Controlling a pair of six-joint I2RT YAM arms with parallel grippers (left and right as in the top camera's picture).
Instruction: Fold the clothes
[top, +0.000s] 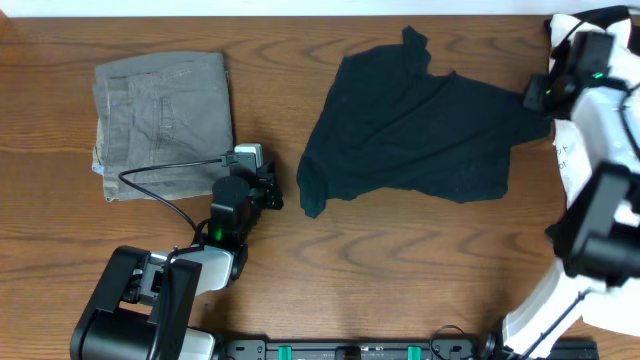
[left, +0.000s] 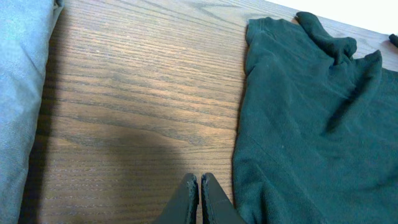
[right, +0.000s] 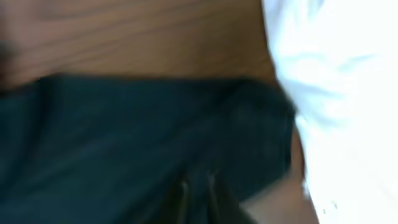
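The clothes (top: 410, 140), a black T-shirt, lie rumpled and spread on the wooden table right of centre. My right gripper (top: 530, 97) is at the shirt's far right corner. In the blurred right wrist view its fingers (right: 214, 193) stand nearly together above the dark fabric (right: 124, 137), so it looks nearly shut with nothing in it. My left gripper (top: 275, 190) rests over bare wood just left of the shirt's lower left corner. Seen from the left wrist, that gripper (left: 199, 177) is shut with nothing in it, and the shirt (left: 311, 124) lies just to its right.
Folded grey-green trousers (top: 165, 120) lie at the back left, seen at the left edge from the left wrist (left: 18, 93). A white garment (top: 565, 160) lies at the right edge under my right arm and fills the right side of the right wrist view (right: 336, 93).
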